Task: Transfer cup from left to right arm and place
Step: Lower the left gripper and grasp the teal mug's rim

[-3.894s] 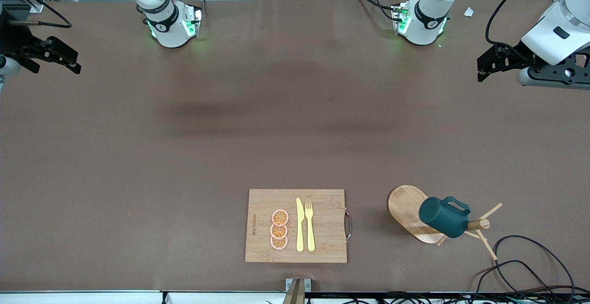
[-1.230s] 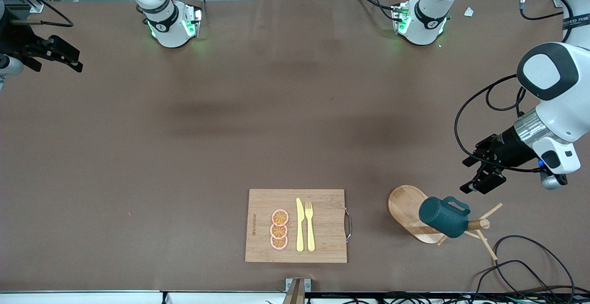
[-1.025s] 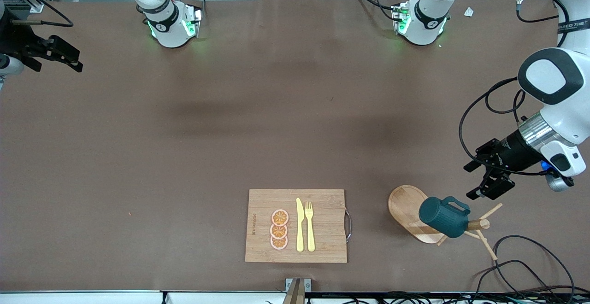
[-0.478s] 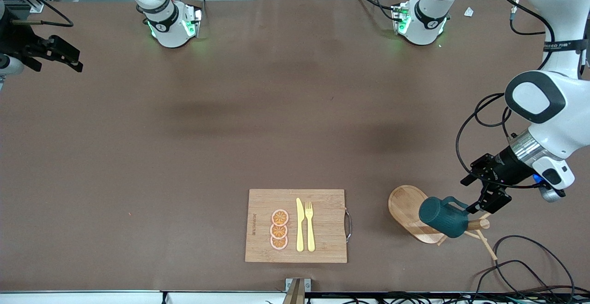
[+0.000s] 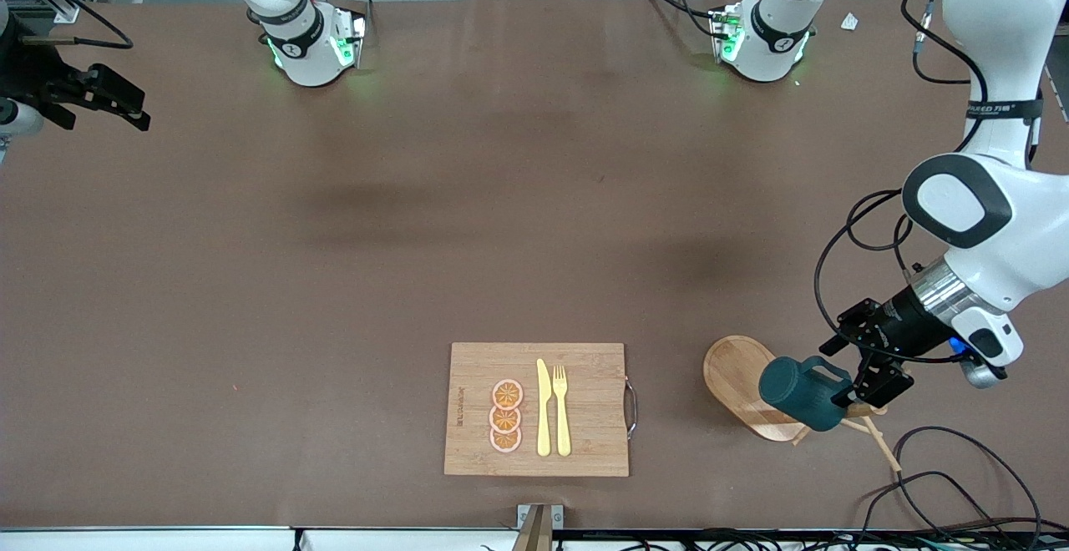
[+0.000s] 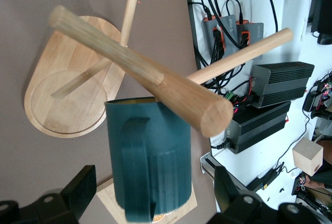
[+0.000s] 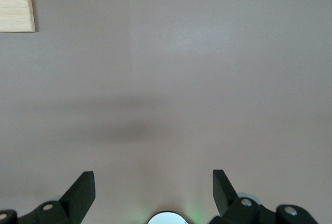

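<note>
Since the earlier frames the left arm has swung down from its end of the worktop (image 5: 334, 267) and brought the left gripper (image 5: 860, 367) to the cup (image 5: 803, 393), while the right gripper (image 5: 100, 100) has stayed parked, spread and empty, over the bare worktop at the right arm's end.

That dark teal cup hangs tilted on a peg of the wooden peg rack (image 5: 747, 384), nearer the front camera than the left arm's base, beside the cutting board (image 5: 585, 367) that carries a yellow knife, a fork and orange slices.

Risk, as I judge it: the rack's thick centre post (image 6: 171, 92) crosses just above the cup (image 6: 150, 156), so a finger could strike it, or closing on the handle alone could twist the cup and tip the rack.

In the left wrist view the fingers (image 6: 78, 190) are spread wide either side of the cup, holding nothing; contact cannot be told.
</note>
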`<control>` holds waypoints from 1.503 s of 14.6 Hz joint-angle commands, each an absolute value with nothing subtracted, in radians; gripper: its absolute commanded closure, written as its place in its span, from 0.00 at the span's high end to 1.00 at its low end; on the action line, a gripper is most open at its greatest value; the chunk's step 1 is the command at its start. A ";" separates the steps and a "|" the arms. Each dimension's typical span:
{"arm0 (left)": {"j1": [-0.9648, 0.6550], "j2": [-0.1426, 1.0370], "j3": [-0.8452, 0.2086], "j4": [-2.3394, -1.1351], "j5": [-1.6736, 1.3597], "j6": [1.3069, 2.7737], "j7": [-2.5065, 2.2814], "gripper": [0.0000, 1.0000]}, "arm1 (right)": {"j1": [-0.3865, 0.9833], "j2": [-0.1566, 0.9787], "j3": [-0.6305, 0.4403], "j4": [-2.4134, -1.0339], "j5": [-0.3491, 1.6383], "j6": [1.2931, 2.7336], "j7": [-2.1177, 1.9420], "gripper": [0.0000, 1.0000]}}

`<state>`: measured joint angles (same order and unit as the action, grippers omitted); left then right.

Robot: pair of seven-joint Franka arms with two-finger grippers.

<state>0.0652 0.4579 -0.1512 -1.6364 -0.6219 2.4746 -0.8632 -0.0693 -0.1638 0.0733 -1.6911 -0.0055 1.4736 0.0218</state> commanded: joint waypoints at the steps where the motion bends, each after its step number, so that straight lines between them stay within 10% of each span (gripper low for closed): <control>1: 0.063 0.498 -0.161 -1.595 -0.647 2.484 -0.847 1.00 | -0.072 -0.160 0.077 -1.677 -0.002 1.460 0.014 1.00; 15: 0.051 0.554 -0.189 -1.577 -0.657 2.580 -0.848 1.00 | -0.074 -0.160 0.077 -1.677 -0.002 1.460 0.014 1.00; 22: 0.051 0.552 -0.189 -1.577 -0.658 2.580 -0.856 0.75 | -0.074 -0.160 0.075 -1.677 -0.002 1.460 0.014 1.00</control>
